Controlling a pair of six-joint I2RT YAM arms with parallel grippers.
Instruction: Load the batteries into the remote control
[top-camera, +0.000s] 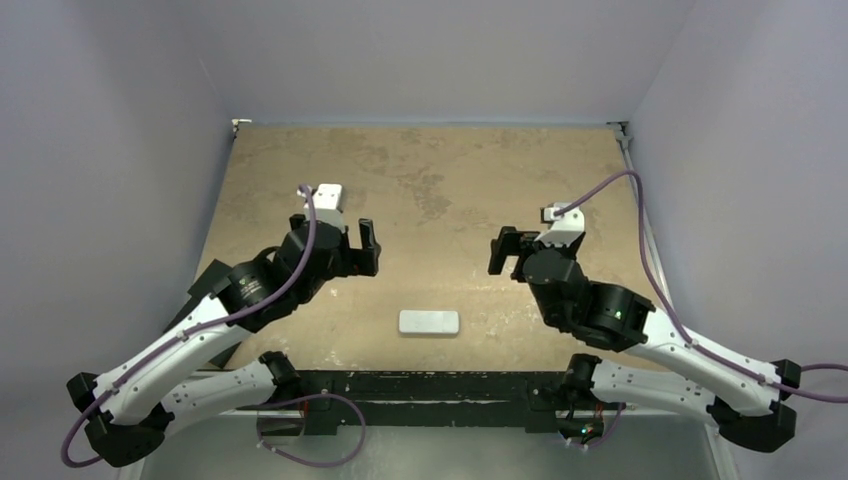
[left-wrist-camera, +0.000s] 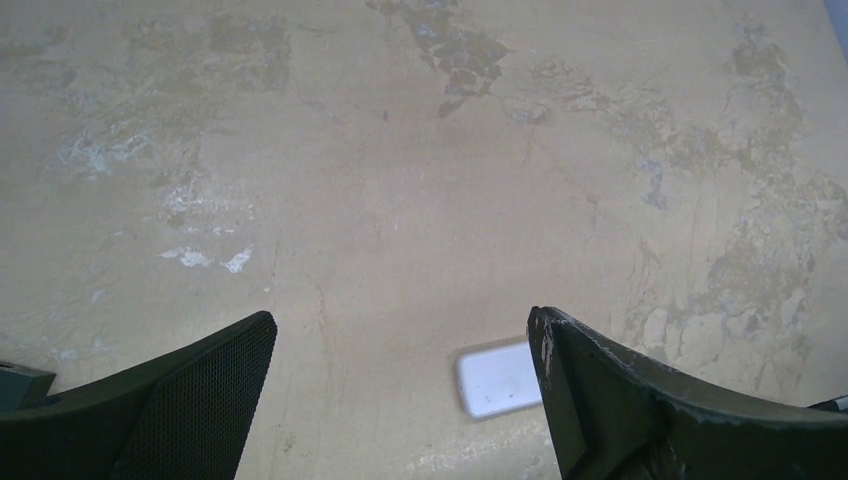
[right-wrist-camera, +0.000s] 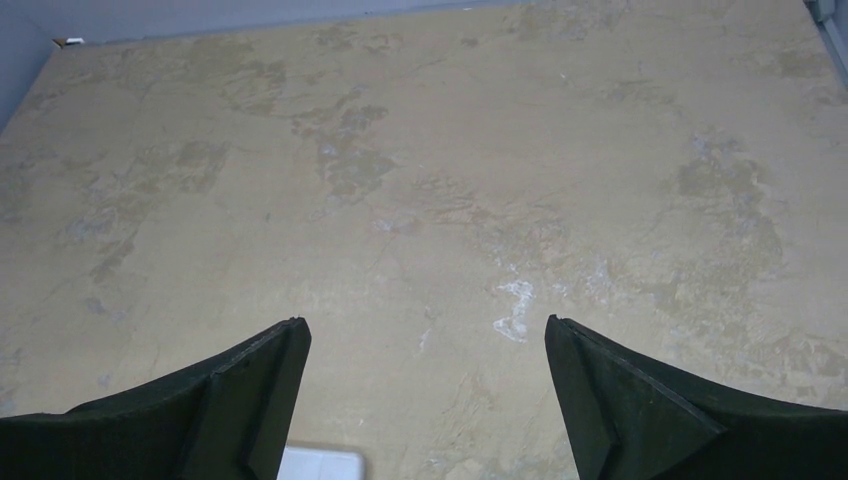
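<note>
The left gripper (left-wrist-camera: 400, 318) and right gripper (right-wrist-camera: 425, 325) are hanging spread wide, empty. The remote control (top-camera: 429, 322) is lying untouched. No batteries are showing; finding them probably comes first.

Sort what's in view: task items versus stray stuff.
For the job: remote control, plain white side up; left claw, open; right claw, open. Batteries not in view.
Lying about: a black box at the table's left edge.
</note>
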